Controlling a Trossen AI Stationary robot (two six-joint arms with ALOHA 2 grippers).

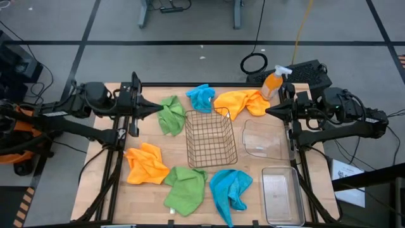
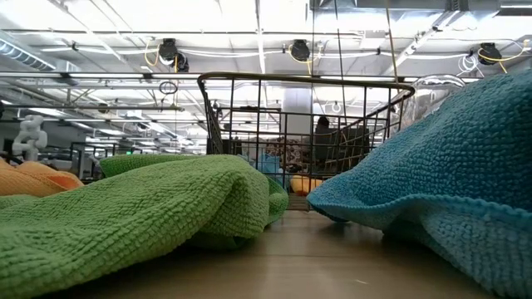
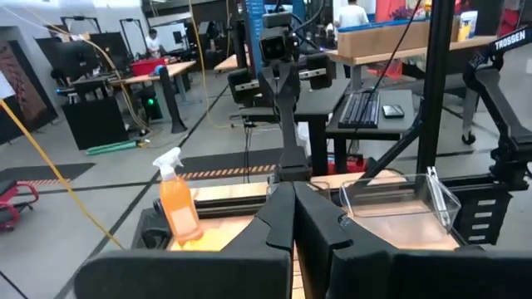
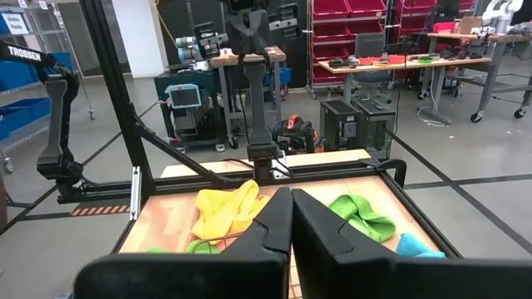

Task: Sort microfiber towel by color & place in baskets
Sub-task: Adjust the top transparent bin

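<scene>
I see the wire basket (image 1: 211, 137) at the table's (image 1: 158, 202) middle, with the square tub (image 1: 262, 138) just to its right and the long bin (image 1: 282, 196) at the near right corner. Three towels (image 1: 183, 189) lie along the near edge, three more (image 1: 201, 97) along the far edge. The spray bottle (image 1: 273, 82) stands at the far right corner.
</scene>
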